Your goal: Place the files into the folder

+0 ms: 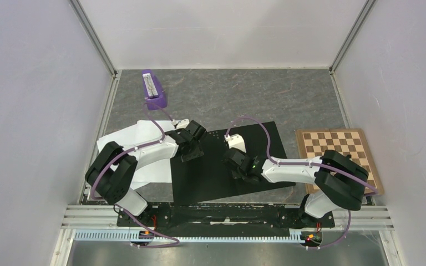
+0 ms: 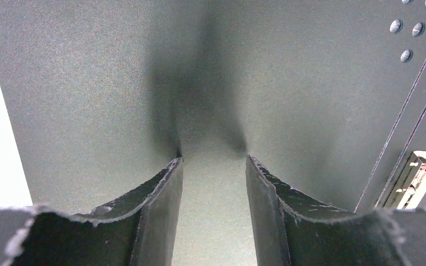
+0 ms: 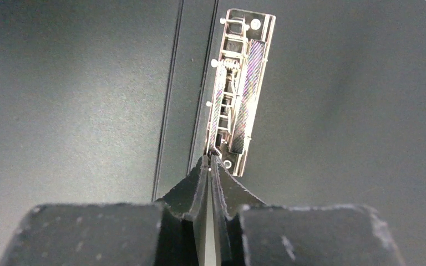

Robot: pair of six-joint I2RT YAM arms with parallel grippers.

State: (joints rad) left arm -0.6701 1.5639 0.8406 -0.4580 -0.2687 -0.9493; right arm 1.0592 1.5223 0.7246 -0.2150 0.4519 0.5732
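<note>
Several white files (image 1: 136,152) lie fanned on the left side of the grey table (image 1: 288,100), none of them in the folder yet; their right edge meets the folder's left edge, though which lies on top is hard to call from here; behind them, near the back left corner, a purple stand (image 1: 154,93) sits on its own; the left arm reaches across the sheets, and the left gripper (image 2: 213,160) is released, its jaws standing apart with nothing between them, tips down close over the left half of the folder; and there's the folder (image 1: 211,180) itself, spread wide open in the middle of the table, black inside facing up, white paper just showing along the left margin of the left wrist view; on to the fold, where the metal spine clip (image 3: 238,88) runs lengthwise beside the crease lines, shiny and bare, no sheet under it; the right gripper (image 3: 209,163) is clenched, fingers pressed together, tips right at the near end of that clip; whether they pinch any part of it, the wrist view won't say; far right, a chessboard (image 1: 338,155) lies flat just beside the folder's right edge.
</note>
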